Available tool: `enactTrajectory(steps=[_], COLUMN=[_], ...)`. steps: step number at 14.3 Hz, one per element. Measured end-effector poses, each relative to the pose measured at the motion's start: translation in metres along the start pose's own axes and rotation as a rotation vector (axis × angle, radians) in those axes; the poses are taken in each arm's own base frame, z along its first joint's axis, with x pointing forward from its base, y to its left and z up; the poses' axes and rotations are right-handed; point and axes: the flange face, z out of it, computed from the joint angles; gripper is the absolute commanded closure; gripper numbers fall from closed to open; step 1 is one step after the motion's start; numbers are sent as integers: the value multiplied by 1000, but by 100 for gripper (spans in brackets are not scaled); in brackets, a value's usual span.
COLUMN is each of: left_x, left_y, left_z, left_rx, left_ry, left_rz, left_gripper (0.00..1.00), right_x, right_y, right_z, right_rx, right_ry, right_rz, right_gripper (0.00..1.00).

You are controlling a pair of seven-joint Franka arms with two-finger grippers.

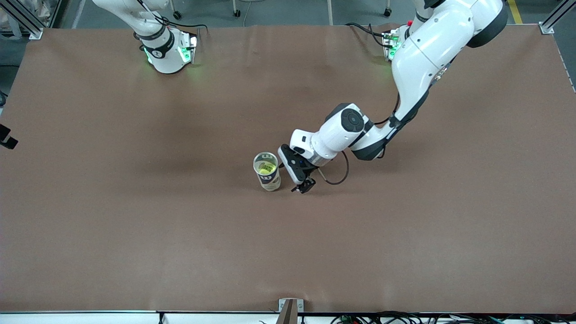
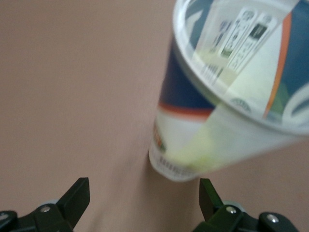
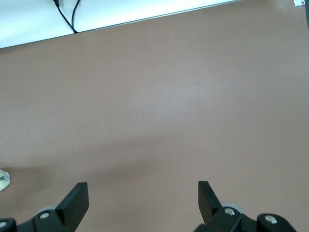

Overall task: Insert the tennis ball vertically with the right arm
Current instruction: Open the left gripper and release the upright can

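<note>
A clear tennis-ball can [image 1: 267, 172] with a blue label stands upright mid-table, its top open. A yellow-green tennis ball [image 1: 265, 168] lies inside it. In the left wrist view the can [image 2: 227, 92] looms close and the ball [image 2: 205, 145] shows through its clear wall. My left gripper [image 1: 304, 185] is low over the table just beside the can, toward the left arm's end, open and holding nothing [image 2: 143, 191]. My right gripper [image 3: 143, 193] is open over bare table and empty; the front view shows only a black part of it at the left edge.
The brown table cover [image 1: 135, 225] is bare around the can. The right arm's base [image 1: 164, 49] stands at the table's back edge. The right wrist view shows the table's edge with a white strip [image 3: 34, 19] and black cables [image 3: 72, 14].
</note>
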Motion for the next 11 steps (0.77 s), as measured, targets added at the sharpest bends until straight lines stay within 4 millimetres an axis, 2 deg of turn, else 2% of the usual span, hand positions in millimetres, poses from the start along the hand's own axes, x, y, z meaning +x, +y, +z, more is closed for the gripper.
enactTrajectory(steps=[3, 6, 8, 11], left_x=[-6, 1, 10, 21], left_y=[-14, -48, -81, -125], left_z=[-12, -46, -86, -163], left_rx=[-19, -12, 8, 91], left_ry=[-96, -237, -332, -375], left_rz=[-25, -114, -212, -421], left_gripper=[0, 0, 0, 0], right_x=[-15, -18, -19, -22], right_y=[-1, -1, -3, -7], right_z=[-5, 4, 10, 13], right_rx=[3, 2, 2, 4], right_ry=[16, 1, -13, -12], right_rz=[-62, -86, -93, -103], right_gripper=[0, 0, 0, 0])
